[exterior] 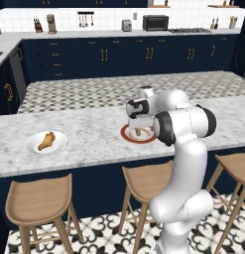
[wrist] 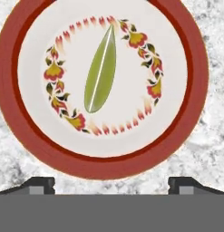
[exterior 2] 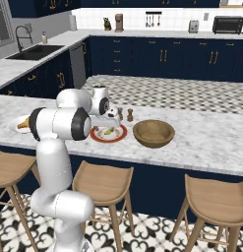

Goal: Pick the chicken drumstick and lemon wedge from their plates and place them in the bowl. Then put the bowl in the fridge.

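The pale yellow-green lemon wedge (wrist: pixel 100 70) lies in the middle of the red-rimmed plate (wrist: pixel 22 131) on the marble island. My gripper (wrist: pixel 111 186) hangs straight above this plate, open, with nothing between its fingertips (wrist: pixel 38 183). From the left base view the gripper (exterior: pixel 137 123) stands just over the wedge (exterior: pixel 138 132) and its plate (exterior: pixel 125 134). The chicken drumstick (exterior: pixel 46 141) rests on the plain white plate (exterior: pixel 32 148) far to the left. The wooden bowl (exterior 2: pixel 153 133) sits right of the red-rimmed plate (exterior 2: pixel 96 135). The fridge is out of view.
Two small brown pepper shakers (exterior 2: pixel 125 114) stand just behind the red-rimmed plate. Wooden stools (exterior: pixel 37 198) line the island's near side. A second counter and navy cabinets (exterior: pixel 104 57) lie beyond.
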